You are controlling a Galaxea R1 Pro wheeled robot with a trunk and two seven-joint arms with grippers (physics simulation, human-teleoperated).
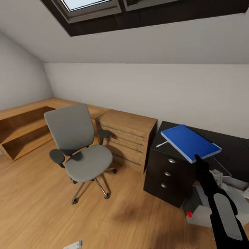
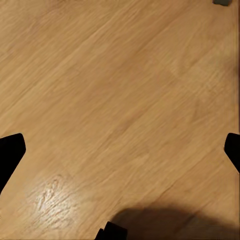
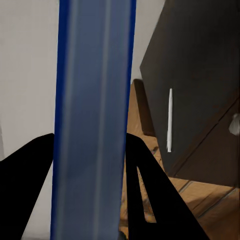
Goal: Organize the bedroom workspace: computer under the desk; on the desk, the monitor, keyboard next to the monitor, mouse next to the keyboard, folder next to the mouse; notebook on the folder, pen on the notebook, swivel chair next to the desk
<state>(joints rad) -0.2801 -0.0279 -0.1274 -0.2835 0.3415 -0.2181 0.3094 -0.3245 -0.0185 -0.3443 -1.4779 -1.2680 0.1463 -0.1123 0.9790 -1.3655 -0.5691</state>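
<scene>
One swivel chair is standing at the middle left of the head view, showing two black armrests. One blue folder is held in the right gripper at the middle right, above the one black desk, and one whitish pen is lying on the desk top just left of it. Three round silver knobs are showing on the desk's dark drawer unit. One light wooden dresser is standing at the centre, carrying four long bar handles. One pale grey computer with one red button is lying at the lower right. Two window panes are appearing along the top edge.
</scene>
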